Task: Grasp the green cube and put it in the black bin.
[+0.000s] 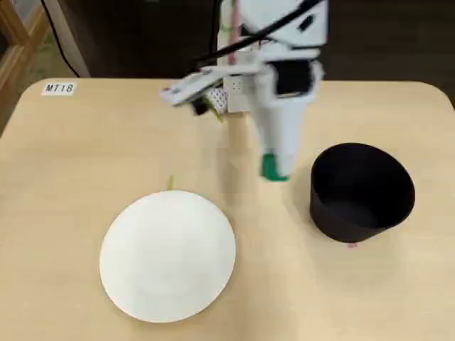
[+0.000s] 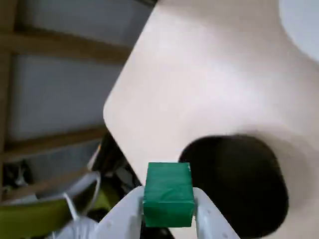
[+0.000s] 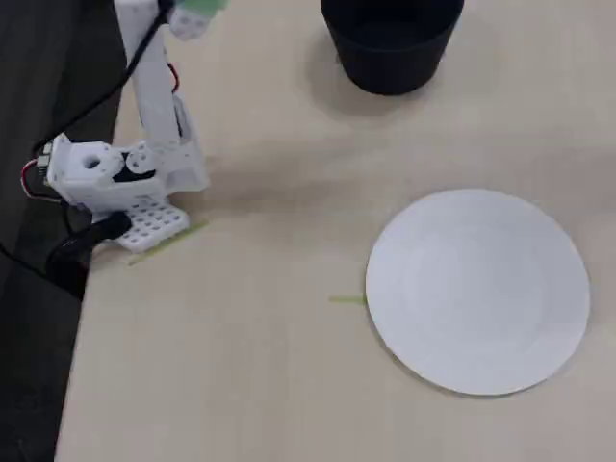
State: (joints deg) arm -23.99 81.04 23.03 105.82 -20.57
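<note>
We have our white two-finger gripper (image 2: 168,211) closed on the tiny solid bright-green cube (image 2: 168,193), its two pale fingers (image 2: 128,211) pressing opposite faces so the block sits square between them and cannot roll. In a fixed view the cube (image 1: 271,167) hangs clear of the pale wooden table (image 1: 85,156), lifted, we judge, so it can pass over a rim. The round matte-black bin (image 1: 361,190) stands just beside it at about three o'clock, and its dark mouth (image 2: 234,184) already fills the wrist view to the right of the cube. The round white plate (image 1: 168,256) lies at about seven o'clock, empty. A thin yellow-green tape strip (image 3: 345,299) touches its edge, probably a placement mark
</note>
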